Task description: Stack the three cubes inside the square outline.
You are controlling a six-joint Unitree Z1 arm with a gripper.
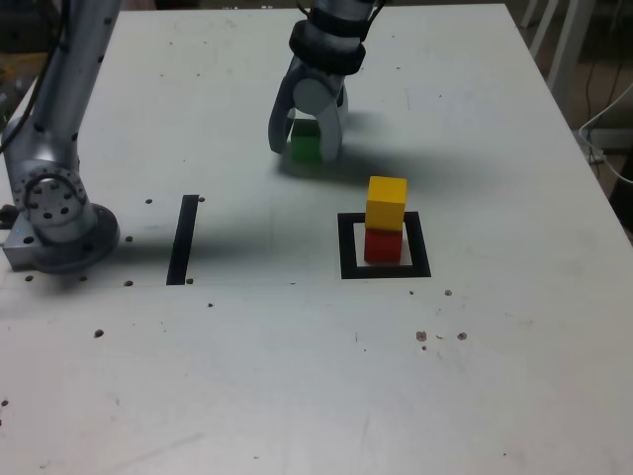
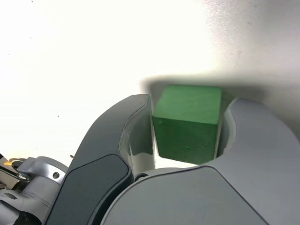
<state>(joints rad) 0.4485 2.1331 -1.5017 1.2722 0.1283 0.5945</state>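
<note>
One matte green cube [image 2: 187, 123] (smooth-faced)

White table [image 1: 247, 396]: marked by scattered small dark spots, most of them seen on its near half and around the arm base.
Arm base [image 1: 64, 230]: mounted at the table's edge on the exterior view's left.
Jaws: pointed down near the table's far edge, with one finger placed on each side of the green cube [image 1: 306, 142]; whether it is gripped cannot be made out.
Square outline [image 1: 419, 247]: laid in black nearer the table's right edge, as seen in the exterior view, than the arm base.
Red cube [image 1: 383, 246]: set inside the black frame, partly covered from view.
Yellow cube [image 1: 386, 203]: stacked on the red cube.
Straight black strip [image 1: 183, 240]: laid between the arm base and the outline, apart from both.
</note>
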